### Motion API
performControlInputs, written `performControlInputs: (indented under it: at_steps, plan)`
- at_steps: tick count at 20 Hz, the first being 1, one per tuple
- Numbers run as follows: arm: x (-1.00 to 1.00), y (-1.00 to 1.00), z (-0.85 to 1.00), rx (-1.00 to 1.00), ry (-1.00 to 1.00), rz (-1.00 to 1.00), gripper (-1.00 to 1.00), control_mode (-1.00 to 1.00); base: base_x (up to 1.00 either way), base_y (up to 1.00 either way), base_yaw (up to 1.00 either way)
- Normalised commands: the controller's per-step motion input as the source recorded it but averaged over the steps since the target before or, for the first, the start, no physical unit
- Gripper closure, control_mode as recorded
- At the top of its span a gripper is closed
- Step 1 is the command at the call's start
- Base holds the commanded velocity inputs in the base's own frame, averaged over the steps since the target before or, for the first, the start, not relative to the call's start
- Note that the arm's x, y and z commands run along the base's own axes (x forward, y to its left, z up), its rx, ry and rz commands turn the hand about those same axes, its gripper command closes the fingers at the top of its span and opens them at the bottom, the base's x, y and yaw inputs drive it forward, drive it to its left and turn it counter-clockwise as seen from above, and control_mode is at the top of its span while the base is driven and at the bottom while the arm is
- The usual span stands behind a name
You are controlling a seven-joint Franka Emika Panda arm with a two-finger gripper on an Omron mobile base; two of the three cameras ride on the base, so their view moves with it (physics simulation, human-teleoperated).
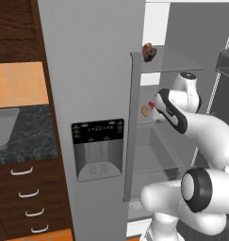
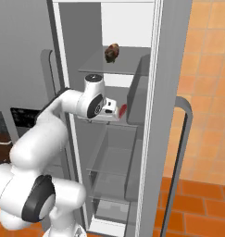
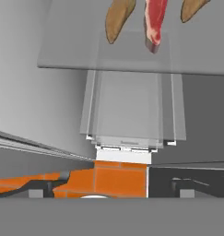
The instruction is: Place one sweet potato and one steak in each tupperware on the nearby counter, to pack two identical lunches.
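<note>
Steak [image 3: 152,23] is the landmark here: a flat red slab on a clear glass fridge shelf [image 3: 132,57], with one sweet potato [image 3: 119,18] just beside it on one side and a second sweet potato [image 3: 192,8] just beside it on the other. All three lie close together near the shelf's edge, presumably so that either kind can be picked from one reach. Pincer [image 2: 117,110] hangs at the steak's shelf level, close to it, jaws spread wide and empty; I judge it is lining up on the steak. Above the steak, on a higher shelf, sits a brownish lumpy food item [image 2: 111,52]. Away from the steak, past the fridge's closed door with its dispenser panel [image 1: 97,148], a dark stone table [image 1: 26,136] carries a pale tupperware [image 1: 4,127], well apart from the food. Orange tiles cover floor and wall.
</note>
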Motion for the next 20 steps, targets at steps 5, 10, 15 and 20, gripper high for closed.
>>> performControlInputs:
  at_steps: [5,10,15,20]
  plan:
    - [0.67,-0.11,-0.36,0.00,0.10,0.00,-1.00,-1.00,0.00,0.00,0.00]
    - [0.53,-0.29,-0.37,0.00,0.02,0.00,-1.00,-1.00,0.00,0.00,0.00]
    - [0.36,-0.03,-0.25,0.00,-0.06,0.00,-1.00,-1.00,0.00,0.00,0.00]
    - [0.36,-0.05,-0.26,0.00,-0.12,0.00,-1.00,-1.00,0.00,0.00,0.00]
